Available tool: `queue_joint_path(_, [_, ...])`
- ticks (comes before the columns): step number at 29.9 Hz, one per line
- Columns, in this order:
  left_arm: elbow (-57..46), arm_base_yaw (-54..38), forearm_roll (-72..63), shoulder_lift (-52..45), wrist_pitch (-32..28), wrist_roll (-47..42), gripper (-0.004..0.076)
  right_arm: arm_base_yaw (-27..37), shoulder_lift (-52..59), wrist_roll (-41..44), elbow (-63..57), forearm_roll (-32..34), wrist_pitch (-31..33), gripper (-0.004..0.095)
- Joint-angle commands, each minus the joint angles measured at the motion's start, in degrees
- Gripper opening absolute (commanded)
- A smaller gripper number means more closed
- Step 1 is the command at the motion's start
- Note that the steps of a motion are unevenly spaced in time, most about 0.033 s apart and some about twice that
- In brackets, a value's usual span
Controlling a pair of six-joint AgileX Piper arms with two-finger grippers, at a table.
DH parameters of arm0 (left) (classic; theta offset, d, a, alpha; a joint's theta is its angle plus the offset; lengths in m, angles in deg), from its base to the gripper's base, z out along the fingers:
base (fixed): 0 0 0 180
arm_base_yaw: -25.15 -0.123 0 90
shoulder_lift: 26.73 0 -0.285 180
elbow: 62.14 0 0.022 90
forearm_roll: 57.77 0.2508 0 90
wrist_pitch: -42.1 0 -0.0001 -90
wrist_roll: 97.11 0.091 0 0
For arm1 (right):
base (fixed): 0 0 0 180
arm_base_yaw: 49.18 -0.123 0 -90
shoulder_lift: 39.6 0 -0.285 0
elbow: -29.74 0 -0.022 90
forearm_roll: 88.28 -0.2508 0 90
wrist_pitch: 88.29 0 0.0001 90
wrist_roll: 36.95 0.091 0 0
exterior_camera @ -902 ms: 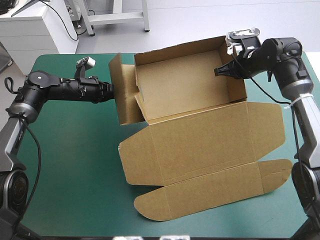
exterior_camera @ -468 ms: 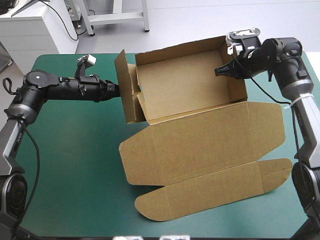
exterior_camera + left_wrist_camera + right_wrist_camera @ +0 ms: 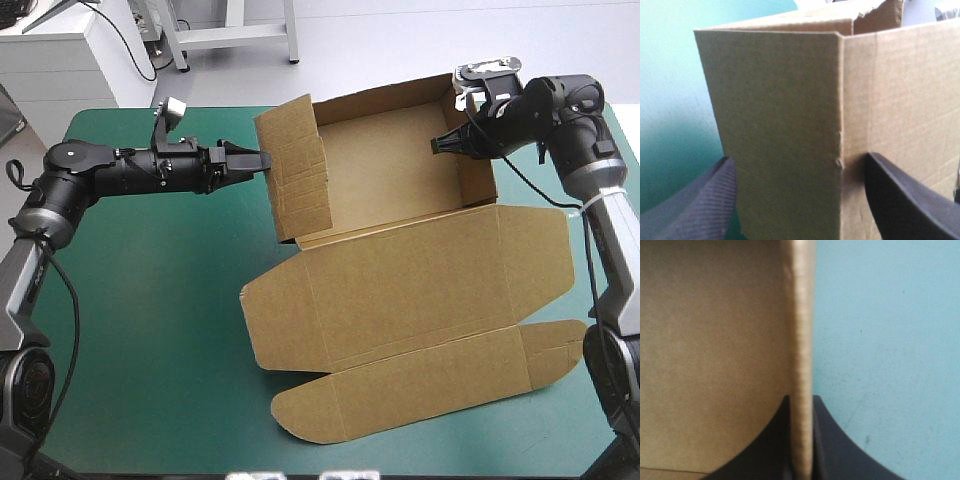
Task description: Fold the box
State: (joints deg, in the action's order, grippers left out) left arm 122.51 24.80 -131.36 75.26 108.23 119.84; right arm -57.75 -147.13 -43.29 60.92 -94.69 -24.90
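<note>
The brown box (image 3: 390,170) stands as an open tray at the table's far middle, its lid (image 3: 400,290) lying flat toward the near edge. Its left wall (image 3: 297,180) stands raised. My left gripper (image 3: 255,160) is at that wall's outer face, open. In the left wrist view the wall's folded corner (image 3: 790,125) sits between the spread fingers of the left gripper (image 3: 799,161). My right gripper (image 3: 440,143) reaches over the right wall. In the right wrist view, the right gripper (image 3: 801,401) is shut on the box, the wall's edge (image 3: 801,340) between its fingers.
The lid's rounded tuck flap (image 3: 420,385) reaches close to the table's near edge. Bare teal-green cover (image 3: 150,330) lies at the left and near left of the box. A white cabinet (image 3: 60,60) stands beyond the far left corner.
The box's left wall flaps have swung from splayed outward to upright. My left gripper has pushed to the right with them and has opened. The right arm has not moved.
</note>
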Motion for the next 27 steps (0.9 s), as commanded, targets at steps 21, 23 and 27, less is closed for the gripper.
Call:
queue_joint_path(21, [1.41, 0.52, -8.27, -2.66, 1.09, -1.96, 0.0508, 0.43, 2.91, 2.07, 1.72, 0.59, -4.96, -0.0019])
queue_joint_path(23, [1.41, 1.26, -8.27, -2.80, 0.15, -2.71, 0.0509, 0.43, 2.91, 2.75, 1.72, -0.16, -6.65, -0.0019])
queue_joint_path(27, [1.41, 5.02, -2.58, -4.45, -7.66, -5.58, 0.0509, 0.43, 2.91, 2.75, 1.72, -1.25, -6.75, -0.0018])
